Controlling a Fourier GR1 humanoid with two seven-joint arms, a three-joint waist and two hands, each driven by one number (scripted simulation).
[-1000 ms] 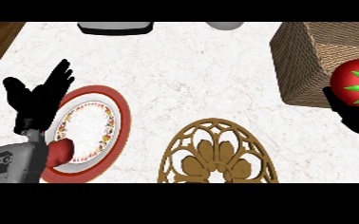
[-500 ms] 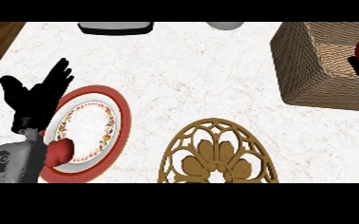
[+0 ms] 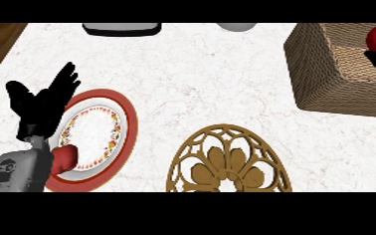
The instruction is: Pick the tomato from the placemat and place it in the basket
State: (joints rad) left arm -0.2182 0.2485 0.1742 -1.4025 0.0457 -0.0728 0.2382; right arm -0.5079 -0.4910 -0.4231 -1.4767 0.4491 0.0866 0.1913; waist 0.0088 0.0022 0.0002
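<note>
At far right, over the basket (image 3: 334, 69), we note the tomato (image 3: 371, 39) at the frame edge, black fingers just beneath it. Left hand (image 3: 40, 102) rests spread. We judge it smooth, soft; cradle its sides.

On the white marbled surface (image 3: 191, 74), the left robot hand (image 3: 40, 102) rests open beside a red-rimmed round plate (image 3: 121, 124), a round golden openwork placemat (image 3: 229, 162) lies nearby, and a red tomato (image 3: 371, 39) sits over the brown woven basket (image 3: 323, 74).
</note>
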